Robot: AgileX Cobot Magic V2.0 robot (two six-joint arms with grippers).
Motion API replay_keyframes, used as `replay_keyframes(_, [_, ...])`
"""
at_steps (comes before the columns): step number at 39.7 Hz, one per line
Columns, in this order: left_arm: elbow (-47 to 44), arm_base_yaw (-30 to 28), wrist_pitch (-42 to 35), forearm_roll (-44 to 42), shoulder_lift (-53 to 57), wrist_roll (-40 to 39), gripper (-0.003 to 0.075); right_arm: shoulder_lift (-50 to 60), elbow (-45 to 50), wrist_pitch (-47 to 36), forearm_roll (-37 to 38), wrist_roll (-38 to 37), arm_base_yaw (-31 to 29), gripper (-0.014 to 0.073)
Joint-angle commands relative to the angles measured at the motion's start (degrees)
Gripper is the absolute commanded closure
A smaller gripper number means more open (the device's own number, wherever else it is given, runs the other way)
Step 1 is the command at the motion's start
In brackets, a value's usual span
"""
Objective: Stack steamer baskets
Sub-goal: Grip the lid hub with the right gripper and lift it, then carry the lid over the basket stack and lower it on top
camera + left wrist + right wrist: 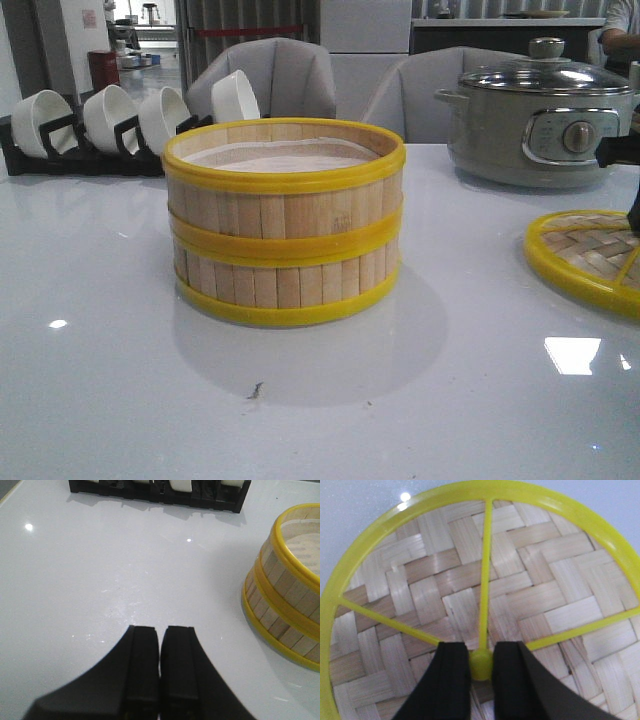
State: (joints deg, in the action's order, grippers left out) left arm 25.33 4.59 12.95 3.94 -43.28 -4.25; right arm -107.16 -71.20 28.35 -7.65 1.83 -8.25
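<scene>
Steamer baskets, 2 round bamboo-slat ones with yellow rims, stand stacked at mid-table on the glossy white table. Right gripper: black fingers clamped on the yellow knob of the flat woven-bamboo lid. Left gripper: fingers pressed together, empty, beside the stack. Behind: black rack of white bowls, grey electric pot.

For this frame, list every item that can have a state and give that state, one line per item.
Steamer baskets: stacked one on the other, open on top, liner visible.
Woven lid: flat on the table, off the baskets.
Right gripper: fingers shut on the lid's knob.
Left gripper: fingers shut, empty, over bare table.
Grey pot: glass cover on.
Bowls: tipped on edge in the rack.
</scene>
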Motion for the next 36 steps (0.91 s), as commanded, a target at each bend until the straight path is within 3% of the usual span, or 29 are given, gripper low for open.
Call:
replay_keyframes(1, [1.6,-0.1,-4.2,0.1,0.1,-0.2,0.0636,3.0,-3.2,-1.3,0.5,0.7,-0.3,0.0538])
replay_keyframes(19, [1.6,-0.1,-4.2,0.1,0.1,-0.2,0.0636,3.6,-27.2,21.1,-0.5,0.7,4.5,0.0538])
replay_keyframes(29, [1.6,-0.1,-4.2,0.1,0.1,-0.2,0.0636,3.6,-40.1,27.1,-2.9,0.7,13.2,0.0538])
replay_keyframes(36, [1.6,-0.1,-3.9,0.1,0.1,-0.2,0.0636,3.5,-43.3,28.6,-2.9,0.9,20.7,0.0538])
